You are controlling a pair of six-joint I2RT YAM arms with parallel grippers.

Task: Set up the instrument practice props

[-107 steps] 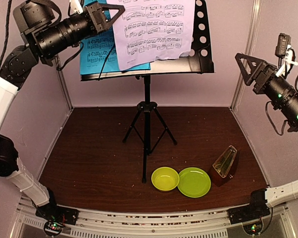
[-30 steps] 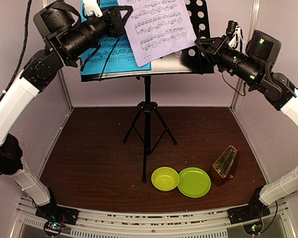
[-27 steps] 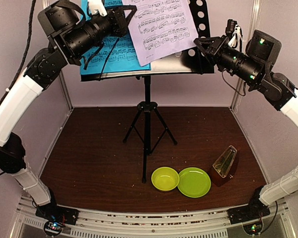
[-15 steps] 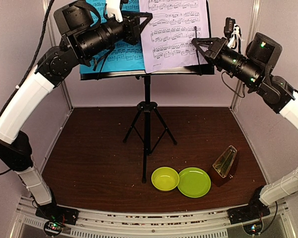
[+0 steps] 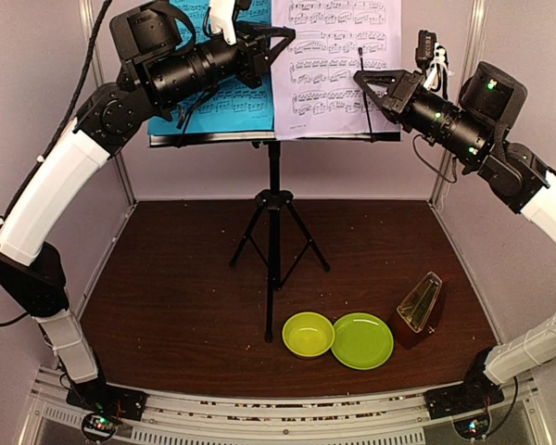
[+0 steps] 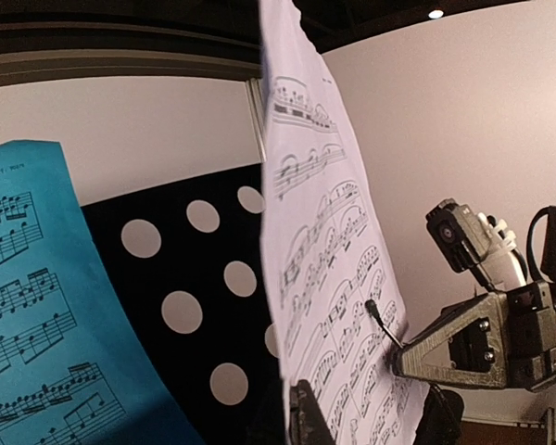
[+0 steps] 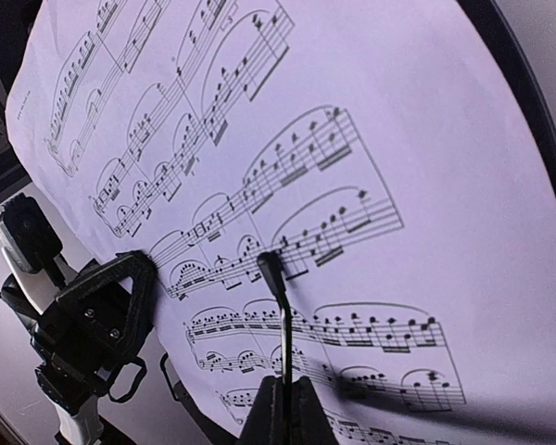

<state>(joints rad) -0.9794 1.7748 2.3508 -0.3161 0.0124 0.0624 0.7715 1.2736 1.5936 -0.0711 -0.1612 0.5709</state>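
Music stand (image 5: 273,185) holds the lilac sheet (image 5: 334,56) right of the cyan sheet (image 5: 246,107), left jaws pinching the lilac's left edge. Right jaws sit at its front, nearly shut.

overhead view facing stand (image 5: 273,185), wrist views close, seemingly sharing lilac sheet (image 7: 398,139)

A robot lab cell: plain pale walls (image 5: 352,176) and metal posts (image 5: 122,176) box in a dark wood-grain table (image 5: 167,306). Cabled arms (image 5: 51,190) are bolted to an aluminium rail (image 5: 278,408).
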